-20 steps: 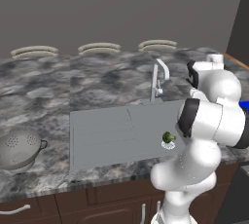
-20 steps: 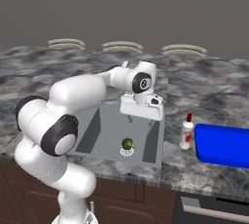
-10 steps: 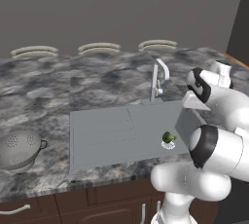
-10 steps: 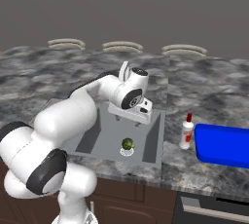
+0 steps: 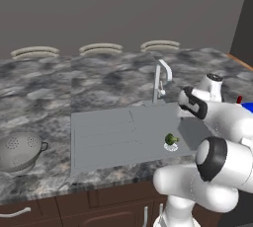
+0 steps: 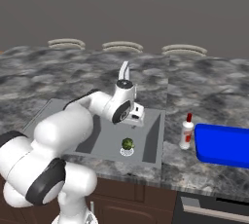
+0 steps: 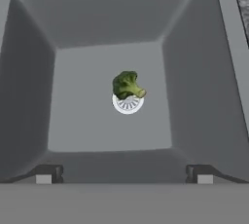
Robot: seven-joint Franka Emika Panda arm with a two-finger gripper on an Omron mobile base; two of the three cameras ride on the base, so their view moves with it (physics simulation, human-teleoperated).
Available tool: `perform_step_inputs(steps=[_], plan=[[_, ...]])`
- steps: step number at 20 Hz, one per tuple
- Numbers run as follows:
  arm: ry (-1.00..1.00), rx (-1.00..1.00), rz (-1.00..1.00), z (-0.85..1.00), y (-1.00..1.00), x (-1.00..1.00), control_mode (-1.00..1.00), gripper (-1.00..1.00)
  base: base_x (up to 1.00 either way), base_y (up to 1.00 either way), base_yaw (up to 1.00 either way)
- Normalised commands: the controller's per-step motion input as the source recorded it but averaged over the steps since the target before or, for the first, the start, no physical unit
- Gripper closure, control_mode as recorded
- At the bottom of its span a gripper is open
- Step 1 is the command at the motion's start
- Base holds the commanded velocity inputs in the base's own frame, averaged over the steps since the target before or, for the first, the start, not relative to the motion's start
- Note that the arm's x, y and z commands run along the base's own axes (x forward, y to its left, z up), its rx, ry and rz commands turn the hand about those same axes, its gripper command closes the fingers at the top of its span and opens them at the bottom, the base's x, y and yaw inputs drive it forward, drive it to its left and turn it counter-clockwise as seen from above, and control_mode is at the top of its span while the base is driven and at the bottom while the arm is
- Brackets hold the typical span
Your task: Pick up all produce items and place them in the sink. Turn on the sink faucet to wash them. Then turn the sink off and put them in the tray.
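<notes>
The broccoli floret (image 7: 128,85) already lies in the sink (image 5: 99,147) basin, on the round drain (image 7: 128,102). The tool (image 7: 124,177) hangs above it, spread wide and holding nothing. No water is visibly running from the faucet (image 5: 161,79), so washing appears undone, and the move to the blue tray (image 6: 223,144) on the counter (image 6: 209,96) remains.

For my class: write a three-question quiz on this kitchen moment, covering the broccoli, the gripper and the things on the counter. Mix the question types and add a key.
1. True or false: the broccoli lies on the counter beside the colander.
2. Multiple choice: the gripper is (A) shut on the broccoli, (B) open above the sink basin, (C) pressing the faucet lever.
3. Fill in: just left of the blue tray in the right base view stands a white ____ with a red cap.

Key
1. False: it sits in the basin, at the round white drain.
2. B: the fingertips stand wide apart, looking down at the broccoli, holding nothing.
3. Bottle.
</notes>
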Motion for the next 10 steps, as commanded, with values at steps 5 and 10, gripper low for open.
perform_step_inputs(steps=[5,10], plan=[[0.00,-0.03,0.00,-0.56,0.00,0.37,-1.00,-1.00,0.00,0.00,0.00],[0.00,0.00,0.00,-0.55,0.00,0.38,-1.00,-1.00,0.00,0.00,0.00]])
